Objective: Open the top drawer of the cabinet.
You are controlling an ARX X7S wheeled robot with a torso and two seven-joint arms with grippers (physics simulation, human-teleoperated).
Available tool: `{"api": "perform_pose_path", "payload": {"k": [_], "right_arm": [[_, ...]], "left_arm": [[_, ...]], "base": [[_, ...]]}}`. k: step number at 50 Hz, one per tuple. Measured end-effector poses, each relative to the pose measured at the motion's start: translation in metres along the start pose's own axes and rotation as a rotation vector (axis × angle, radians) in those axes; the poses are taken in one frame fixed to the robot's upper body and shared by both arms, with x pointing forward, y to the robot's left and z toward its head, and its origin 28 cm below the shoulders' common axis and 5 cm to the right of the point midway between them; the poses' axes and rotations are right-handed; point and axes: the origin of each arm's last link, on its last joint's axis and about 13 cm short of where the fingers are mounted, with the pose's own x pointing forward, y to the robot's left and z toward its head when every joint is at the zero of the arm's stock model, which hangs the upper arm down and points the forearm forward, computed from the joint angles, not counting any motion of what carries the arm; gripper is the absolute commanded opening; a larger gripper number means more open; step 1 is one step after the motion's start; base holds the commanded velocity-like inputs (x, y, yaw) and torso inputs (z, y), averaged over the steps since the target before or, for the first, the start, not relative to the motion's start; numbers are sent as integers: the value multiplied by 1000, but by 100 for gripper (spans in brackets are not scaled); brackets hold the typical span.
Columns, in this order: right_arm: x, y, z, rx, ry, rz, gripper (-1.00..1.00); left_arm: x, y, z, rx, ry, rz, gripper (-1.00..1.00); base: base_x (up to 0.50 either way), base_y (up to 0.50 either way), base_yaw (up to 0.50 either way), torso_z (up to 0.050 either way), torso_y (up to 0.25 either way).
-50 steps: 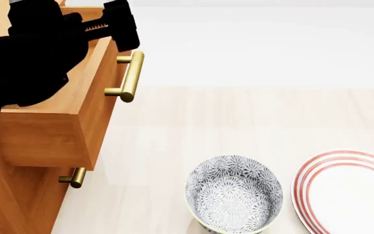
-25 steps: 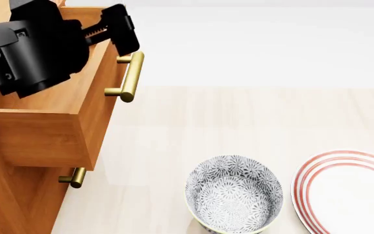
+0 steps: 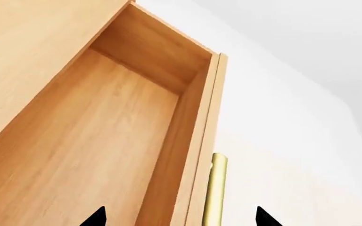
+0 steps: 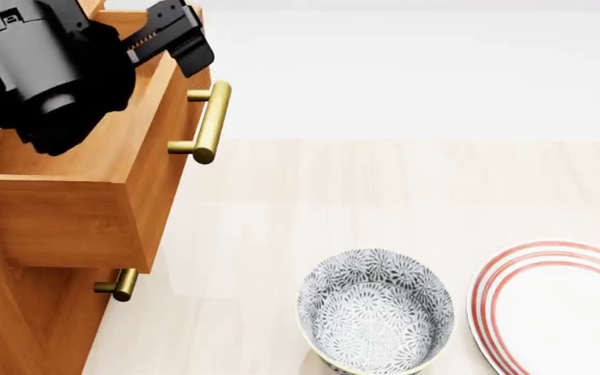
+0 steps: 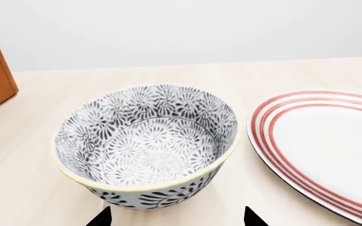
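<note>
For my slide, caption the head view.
Left tool above the pulled-out top drawer; patterned bowl and striped plate nearby.

Orange-brown top drawer (image 4: 91, 195), floral grey bowl (image 4: 376, 316)

The cabinet (image 4: 29, 312) and its top drawer (image 4: 91, 211) looked like smooth, matt orange-brown wood with faint grain, paler inside the drawer. The handle (image 4: 212, 122) was brass-coloured metal with a soft satin sheen. The left gripper (image 4: 169, 35) appeared as matt black plastic. The bowl (image 5: 144, 141) and plate (image 5: 332, 146) looked like glazed ceramic. The floor (image 4: 383, 195) resembled pale, matt wood.
</note>
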Motion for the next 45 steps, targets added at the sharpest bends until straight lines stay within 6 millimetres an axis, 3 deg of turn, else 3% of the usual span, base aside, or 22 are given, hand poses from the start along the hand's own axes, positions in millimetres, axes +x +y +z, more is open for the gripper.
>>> {"api": "perform_pose_path", "payload": {"k": [45], "right_arm": [[1, -1, 0, 4, 7, -8, 100]], "left_arm": [[0, -7, 6, -219, 179, 16, 100]], "base": [[0, 0, 0, 0, 0]]}}
